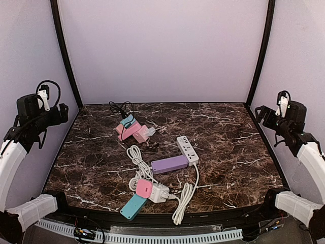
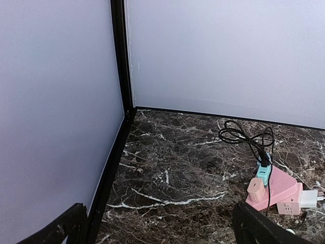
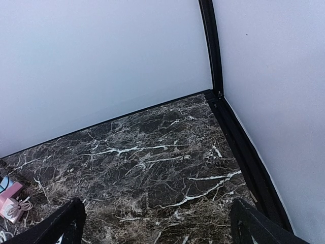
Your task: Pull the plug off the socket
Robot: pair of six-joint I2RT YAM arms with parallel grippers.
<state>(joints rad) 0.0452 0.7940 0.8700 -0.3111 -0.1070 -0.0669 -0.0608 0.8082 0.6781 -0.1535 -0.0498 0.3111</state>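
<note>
Marble table [image 1: 228, 152] | left gripper [image 2: 157, 209], right gripper [image 3: 157, 203] spread wide, raised at the sides | pink plug [image 1: 143, 188] on teal strip [image 1: 132, 207], near edge | advice: pin strip, pull plug straight out.

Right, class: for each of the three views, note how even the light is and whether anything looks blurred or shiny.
Top external view: soft, even light, only faint shadows beside the white cable, no glare on the marble tabletop. Left wrist view: even light, the pink socket block fairly sharp, the left claw's fingers dark and soft-edged. Right wrist view: flat light, the right claw's fingers dark and featureless.
</note>
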